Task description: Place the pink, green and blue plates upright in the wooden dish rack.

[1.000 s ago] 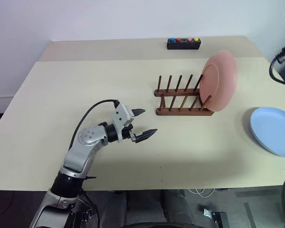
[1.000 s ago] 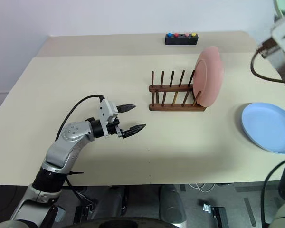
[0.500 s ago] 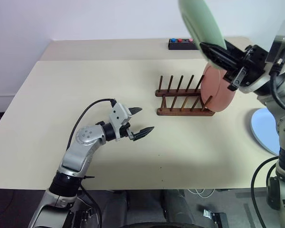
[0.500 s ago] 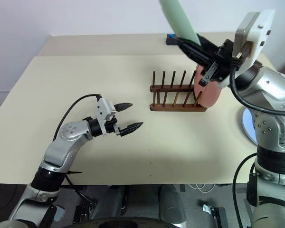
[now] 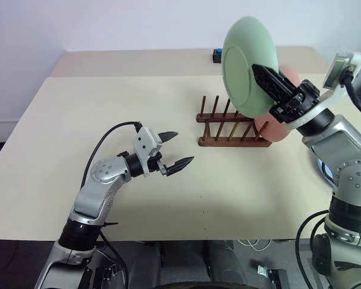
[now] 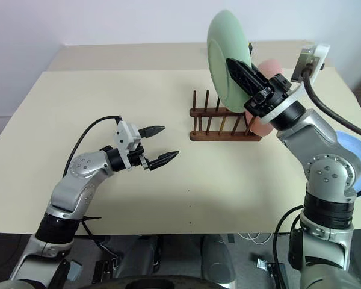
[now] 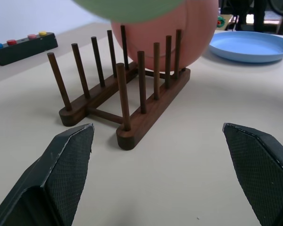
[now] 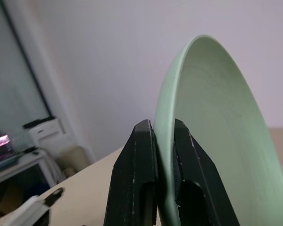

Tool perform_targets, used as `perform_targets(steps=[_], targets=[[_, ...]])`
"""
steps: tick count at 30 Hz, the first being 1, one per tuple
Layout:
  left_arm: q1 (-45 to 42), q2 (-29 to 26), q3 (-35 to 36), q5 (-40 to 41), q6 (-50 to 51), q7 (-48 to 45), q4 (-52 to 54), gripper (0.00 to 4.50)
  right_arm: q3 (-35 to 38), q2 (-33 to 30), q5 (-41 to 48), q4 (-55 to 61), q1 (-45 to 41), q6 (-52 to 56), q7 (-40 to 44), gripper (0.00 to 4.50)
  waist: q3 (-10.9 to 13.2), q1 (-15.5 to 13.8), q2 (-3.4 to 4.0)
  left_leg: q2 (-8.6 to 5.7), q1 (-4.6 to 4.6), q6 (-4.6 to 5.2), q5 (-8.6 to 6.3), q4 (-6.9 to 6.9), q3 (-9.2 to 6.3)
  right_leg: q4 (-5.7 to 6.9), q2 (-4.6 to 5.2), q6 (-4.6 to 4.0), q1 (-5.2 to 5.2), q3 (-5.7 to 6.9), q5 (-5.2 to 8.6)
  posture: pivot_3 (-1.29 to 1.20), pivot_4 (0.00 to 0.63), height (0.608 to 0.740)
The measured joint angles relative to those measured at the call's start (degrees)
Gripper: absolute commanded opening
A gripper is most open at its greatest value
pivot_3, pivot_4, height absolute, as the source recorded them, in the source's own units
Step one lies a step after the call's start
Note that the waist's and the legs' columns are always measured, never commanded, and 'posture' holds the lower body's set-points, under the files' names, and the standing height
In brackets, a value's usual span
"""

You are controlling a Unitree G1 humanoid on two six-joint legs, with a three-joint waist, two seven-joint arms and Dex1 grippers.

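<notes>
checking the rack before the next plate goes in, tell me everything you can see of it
The rack is small, of dark brown wood: two parallel base rails joined by thin crossbars, each with a row of upright pegs. It stands flat on the beige table. The pink plate stands upright in its end slot, farthest from the left gripper; the other slots are free. The green plate, gripped by the right gripper, hangs above it, not touching.

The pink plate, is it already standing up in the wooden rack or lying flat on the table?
Standing. The pink plate sits on edge between the end pegs of the wooden rack.
</notes>
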State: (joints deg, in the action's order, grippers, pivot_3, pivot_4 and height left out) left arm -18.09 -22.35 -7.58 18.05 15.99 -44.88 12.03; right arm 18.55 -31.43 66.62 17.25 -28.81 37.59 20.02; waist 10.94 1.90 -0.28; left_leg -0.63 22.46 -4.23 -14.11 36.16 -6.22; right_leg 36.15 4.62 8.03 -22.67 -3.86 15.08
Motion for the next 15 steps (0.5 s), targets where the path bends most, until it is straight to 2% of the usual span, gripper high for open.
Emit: perform_targets(steps=[15], targets=[[0.0, 0.0, -0.1, -0.1, 0.0, 0.0, 0.0, 4.5, 0.0, 3.3, 0.1, -1.6, 0.3, 1.9, -7.4, 0.03, 0.0, 0.2, 0.0, 0.0, 0.0, 0.0, 0.0, 0.0, 0.0, 0.0, 0.0, 0.0, 0.0, 0.0, 0.0, 0.0, 0.15, 0.734]])
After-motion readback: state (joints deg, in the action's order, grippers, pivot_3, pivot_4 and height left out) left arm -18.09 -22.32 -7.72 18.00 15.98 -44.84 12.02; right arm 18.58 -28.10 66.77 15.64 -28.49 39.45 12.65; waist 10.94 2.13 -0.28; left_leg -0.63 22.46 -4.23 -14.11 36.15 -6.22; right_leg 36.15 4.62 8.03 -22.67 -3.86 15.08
